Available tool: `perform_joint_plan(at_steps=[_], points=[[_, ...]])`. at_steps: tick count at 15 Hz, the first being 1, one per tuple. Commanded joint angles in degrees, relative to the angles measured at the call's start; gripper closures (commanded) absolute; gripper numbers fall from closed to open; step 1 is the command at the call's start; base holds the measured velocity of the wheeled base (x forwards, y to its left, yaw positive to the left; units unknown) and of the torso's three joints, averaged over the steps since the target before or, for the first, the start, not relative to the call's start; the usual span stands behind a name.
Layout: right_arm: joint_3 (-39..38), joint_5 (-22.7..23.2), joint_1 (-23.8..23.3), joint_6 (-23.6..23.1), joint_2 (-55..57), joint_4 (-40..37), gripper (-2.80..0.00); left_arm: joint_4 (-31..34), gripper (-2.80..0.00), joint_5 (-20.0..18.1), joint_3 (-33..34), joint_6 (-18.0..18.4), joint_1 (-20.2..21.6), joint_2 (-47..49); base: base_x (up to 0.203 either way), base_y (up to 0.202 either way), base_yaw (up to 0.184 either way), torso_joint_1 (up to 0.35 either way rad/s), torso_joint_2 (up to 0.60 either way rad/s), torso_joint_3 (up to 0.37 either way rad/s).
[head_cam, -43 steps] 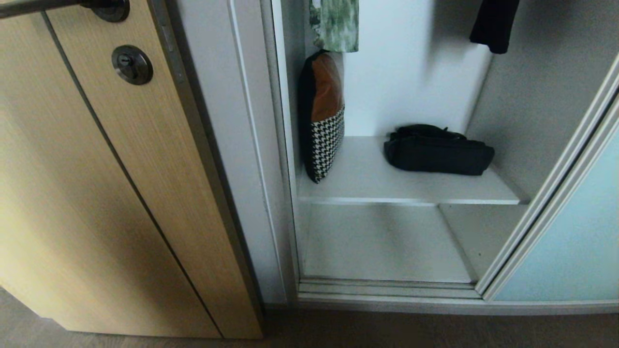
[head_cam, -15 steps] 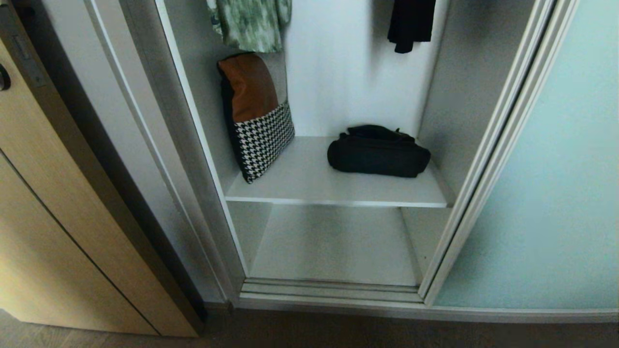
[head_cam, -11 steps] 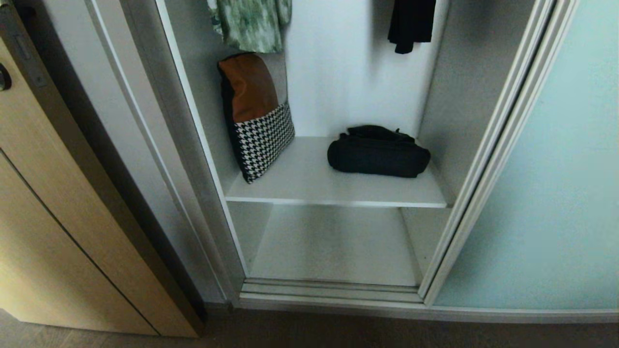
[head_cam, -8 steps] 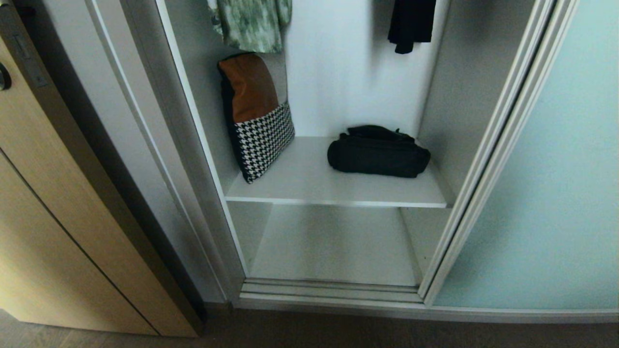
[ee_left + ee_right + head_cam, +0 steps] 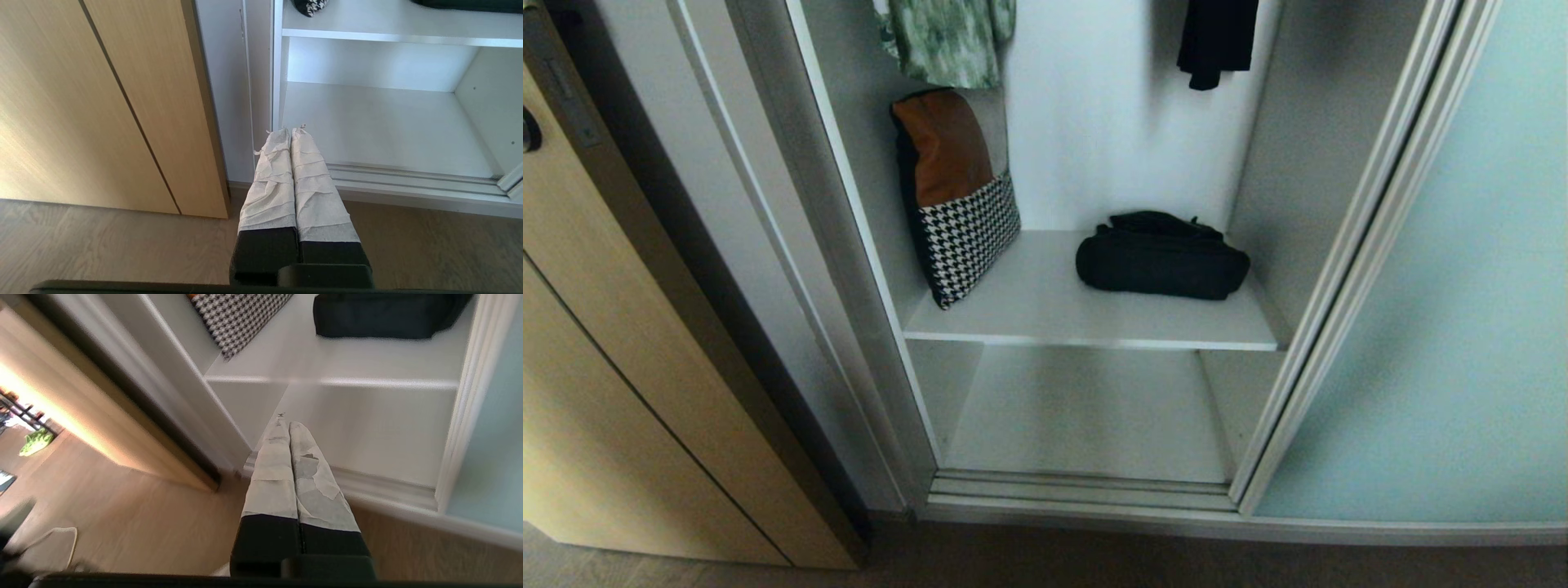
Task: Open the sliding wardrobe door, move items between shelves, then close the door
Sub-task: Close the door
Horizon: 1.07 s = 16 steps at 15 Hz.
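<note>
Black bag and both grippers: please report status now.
Left gripper shut, empty. Right gripper shut, empty, outside the wardrobe. Black bag on upper shelf, untouched. Sliding door open; path clear.

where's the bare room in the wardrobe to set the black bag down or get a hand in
The lower shelf under the upper shelf is bare wall to wall. On the upper shelf, a free strip lies between the houndstooth cushion and the black bag. Tightest is the bag's right end, close to the side wall.

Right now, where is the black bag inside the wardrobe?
In the head view, the black bag lies on the right part of the upper shelf, close to the right inner wall, apart from the houndstooth cushion leaning at the left.
</note>
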<state>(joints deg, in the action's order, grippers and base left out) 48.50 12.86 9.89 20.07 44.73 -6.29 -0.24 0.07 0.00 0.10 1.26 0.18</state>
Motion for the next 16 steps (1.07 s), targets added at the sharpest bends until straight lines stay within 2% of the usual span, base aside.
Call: perform_joint_plan(at_steps=[1,3,7,8,9,11,16], points=[[1.60,1.14,-2.84,0.19,13.69,6.90,0.00,-0.02,0.00,0.01,0.00,0.01,-0.03,0.08,0.000,0.000,0.000,0.000,0.00,0.000],[3.22,6.74,-8.95,2.07,16.74,9.54,0.00,-0.02,0.00,0.01,0.00,-0.01,-0.03,0.08,0.000,0.000,0.000,0.000,0.00,0.000],[5.25,24.72,-24.02,3.77,21.39,10.18,0.00,-0.02,0.00,0.01,0.00,-0.01,-0.03,0.08,0.000,0.000,0.000,0.000,0.00,0.000],[6.12,29.88,-27.32,5.04,23.46,10.18,0.00,-0.02,0.00,0.01,0.00,-0.01,-0.03,0.08,0.000,0.000,0.000,0.000,0.00,0.000],[7.60,32.87,-28.85,7.65,25.78,10.22,0.00,-0.02,0.00,0.01,0.00,-0.01,-0.01,0.08,0.000,0.000,0.000,0.000,0.00,0.000],[10.52,34.57,-29.65,14.23,29.71,10.11,0.00,-0.02,0.00,0.01,0.00,0.07,0.06,0.08,0.000,0.000,0.000,0.000,0.00,0.000],[13.89,34.68,-29.97,16.37,37.17,8.87,0.00,-0.02,0.00,0.01,0.00,0.02,0.00,0.08,0.000,0.000,0.000,0.000,0.00,0.000]])
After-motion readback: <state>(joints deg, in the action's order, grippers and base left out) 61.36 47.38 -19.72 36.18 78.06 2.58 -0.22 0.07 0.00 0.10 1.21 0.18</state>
